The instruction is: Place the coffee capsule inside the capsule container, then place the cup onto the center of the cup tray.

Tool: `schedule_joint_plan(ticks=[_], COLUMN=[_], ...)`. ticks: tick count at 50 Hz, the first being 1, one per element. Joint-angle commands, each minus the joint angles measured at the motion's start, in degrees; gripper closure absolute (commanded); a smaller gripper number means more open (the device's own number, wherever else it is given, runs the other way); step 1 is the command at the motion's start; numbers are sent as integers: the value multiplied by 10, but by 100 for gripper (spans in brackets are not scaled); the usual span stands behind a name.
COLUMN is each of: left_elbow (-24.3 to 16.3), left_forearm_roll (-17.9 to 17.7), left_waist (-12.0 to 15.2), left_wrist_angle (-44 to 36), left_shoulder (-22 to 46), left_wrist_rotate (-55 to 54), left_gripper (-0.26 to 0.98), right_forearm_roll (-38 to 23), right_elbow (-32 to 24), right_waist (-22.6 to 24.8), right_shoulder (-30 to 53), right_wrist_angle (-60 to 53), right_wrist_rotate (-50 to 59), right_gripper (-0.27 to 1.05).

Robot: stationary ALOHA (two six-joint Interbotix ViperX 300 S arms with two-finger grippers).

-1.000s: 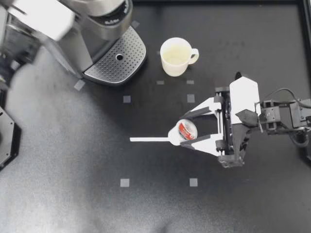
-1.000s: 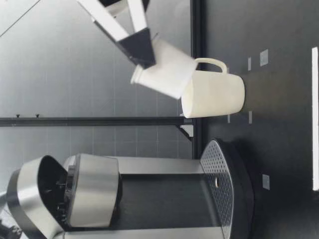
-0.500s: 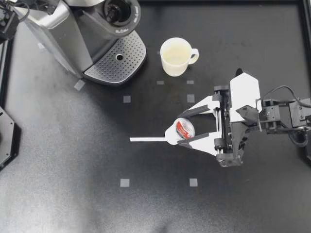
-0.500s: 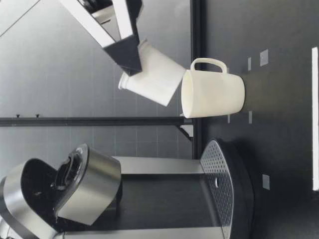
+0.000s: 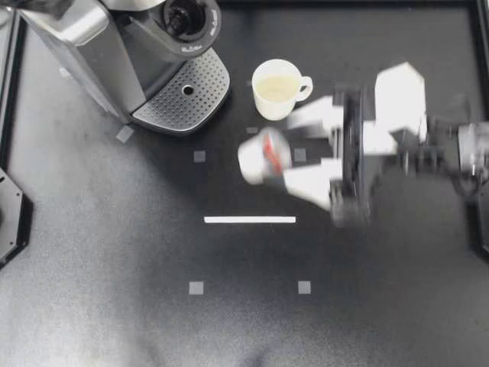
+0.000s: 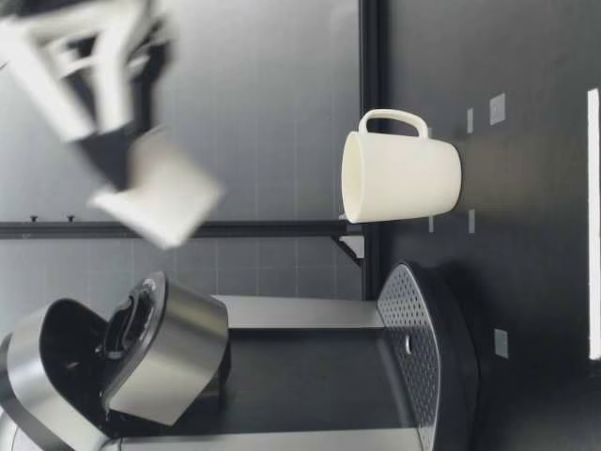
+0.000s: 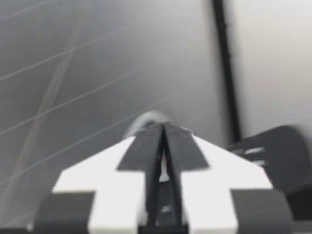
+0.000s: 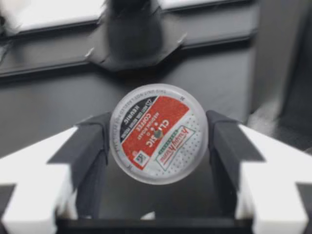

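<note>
Clamping the capsule (image 5: 260, 157) from two sides, right pincer (image 5: 279, 151) hangs above the table (image 5: 114, 252) near the cup (image 5: 276, 90). Left pincer (image 7: 162, 130) is pressed together; machine lid (image 6: 169, 352) stands open.

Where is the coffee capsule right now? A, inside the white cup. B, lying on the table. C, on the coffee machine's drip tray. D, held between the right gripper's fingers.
D: the right wrist view shows the coffee capsule clamped from both sides by the fingers of the right gripper, and the low view shows it well above the table.
</note>
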Motion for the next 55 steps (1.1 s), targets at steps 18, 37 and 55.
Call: schedule_joint_plan(ticks=[18,37,55], left_elbow=[42,45,47], left_forearm_roll=[3,3,3], left_waist=[2,2,2], left_wrist_angle=[-54,-50,-50], left_shoulder=[-86,-90,-88], left_wrist_rotate=[-39,-36,-36], left_gripper=[59,59,59], right_forearm_roll=[-1,-10,-19], right_elbow=[-160,-226,-258], right_waist=[-91,-124,-134], right_shoulder=[33,80,120], right_wrist_angle=[105,125,125], right_wrist_rotate=[-98,-118,-120], right_gripper=[23,23,23])
